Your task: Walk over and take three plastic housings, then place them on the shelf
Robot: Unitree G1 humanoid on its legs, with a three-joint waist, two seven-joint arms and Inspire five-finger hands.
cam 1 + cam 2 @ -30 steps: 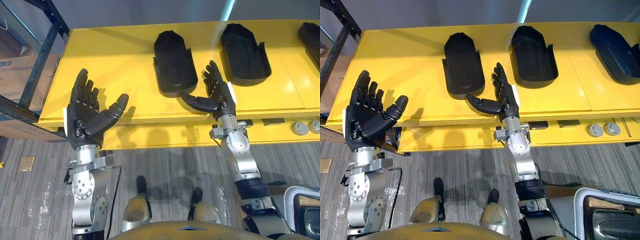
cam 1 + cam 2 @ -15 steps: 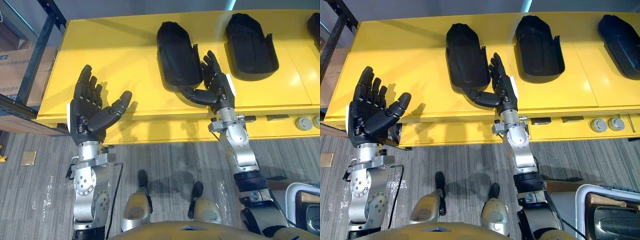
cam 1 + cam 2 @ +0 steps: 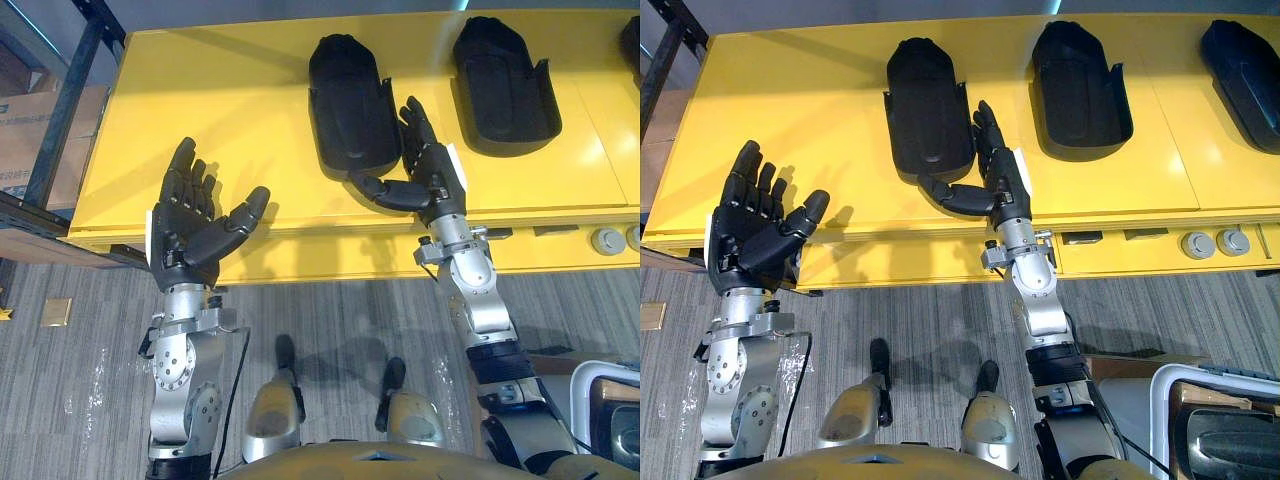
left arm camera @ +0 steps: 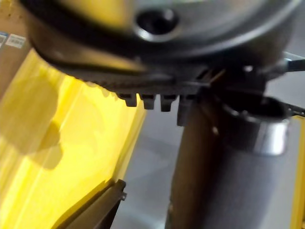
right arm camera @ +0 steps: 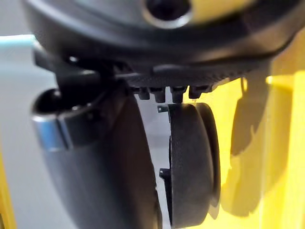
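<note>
On table (image 3: pixel 200 100), left housing (image 3: pixel 348 110) and two others lie flat, none lifted. Robot's right hand (image 3: pixel 437 180): fingers straight along its side, thumb across its near end, likely bracketing for a grasp; contact uncertain. Robot's left hand (image 3: pixel 185 235): wide, palm inward, empty, at table edge, probably ready to support.

No print can be read — the label on the cardboard box (image 3: pixel 25 135) is too blurred.

yellow table (image 3: pixel 220 90) left of near housing (image 3: pixel 348 105): bare, wide open | gap between near housing and second housing (image 3: pixel 503 80): narrow, right hand (image 3: pixel 432 178) stands at its near end | dark rack post (image 3: pixel 65 100): flanks table's left end
</note>
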